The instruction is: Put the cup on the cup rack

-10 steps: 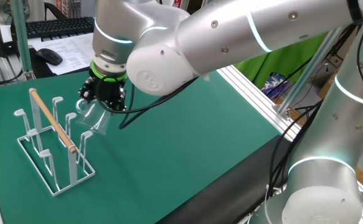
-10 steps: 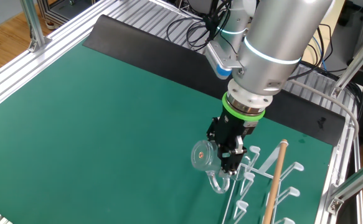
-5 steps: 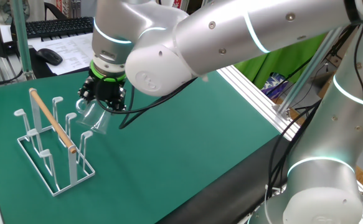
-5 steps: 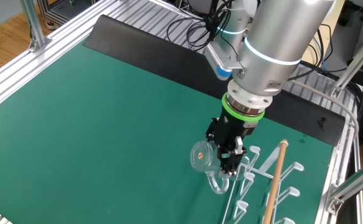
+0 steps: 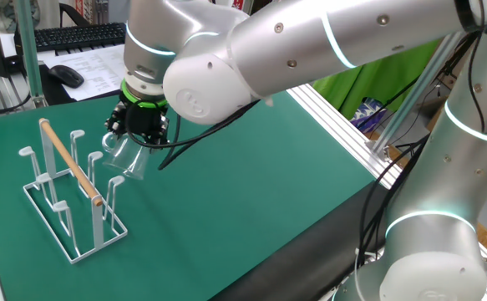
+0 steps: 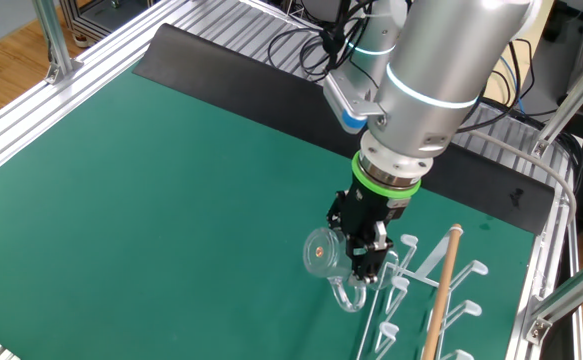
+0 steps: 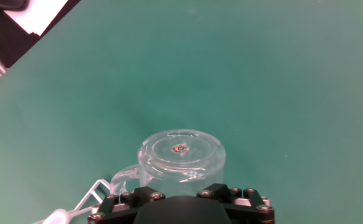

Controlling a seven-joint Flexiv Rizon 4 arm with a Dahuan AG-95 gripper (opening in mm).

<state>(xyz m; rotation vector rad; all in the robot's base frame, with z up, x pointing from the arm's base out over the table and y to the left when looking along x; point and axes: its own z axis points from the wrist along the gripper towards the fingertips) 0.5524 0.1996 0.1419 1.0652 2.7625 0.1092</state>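
Clear glass, the cup point(image 6: 323, 254) sits clamped sideways in the gripper point(image 6: 363, 258) (base outward), just beside the cup rack point(image 5: 69, 196).

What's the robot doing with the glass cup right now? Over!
Gripper shut on the cup, tilted. Cup held beside the cup rack, near an end peg, not seated. Nothing seen in the way.
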